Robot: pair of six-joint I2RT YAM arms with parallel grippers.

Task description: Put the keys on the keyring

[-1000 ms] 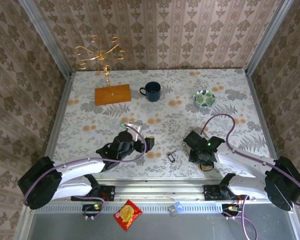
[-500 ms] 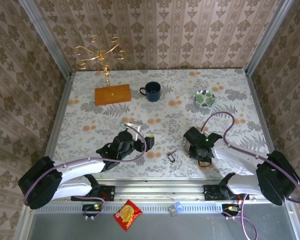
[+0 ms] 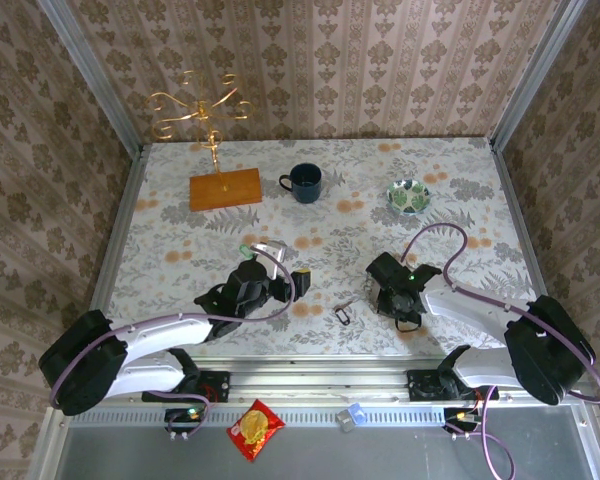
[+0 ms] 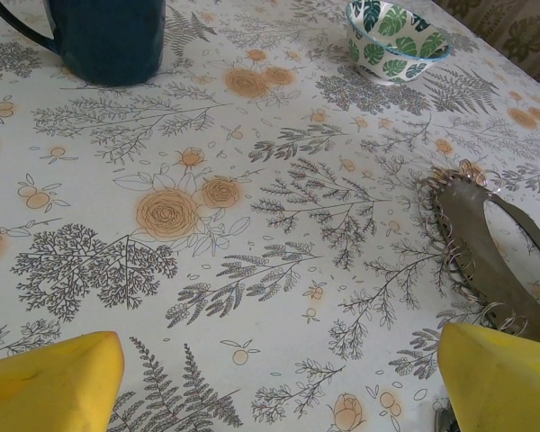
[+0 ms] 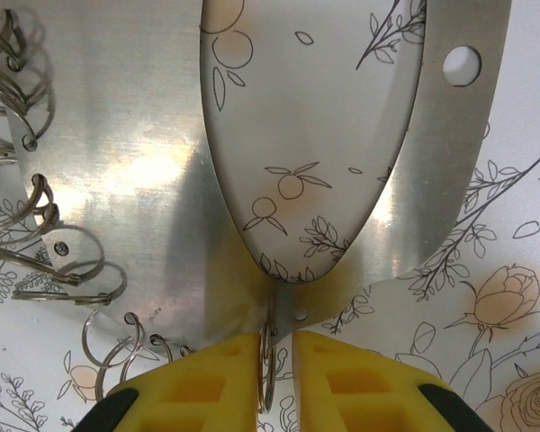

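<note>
While I watch from close up, my right gripper (image 5: 274, 369) has its yellow fingers (image 5: 198, 387) almost together, with the keyring (image 5: 265, 346) standing up thin between them; I think they pinch it, but I cannot tell. Its flat metal plate spreads out just ahead of those fingers. My left gripper (image 4: 274, 387) is wide open, with the plate off to its front right. Behind both grippers lies a red packet (image 3: 255, 428), its print too small to read.
</note>
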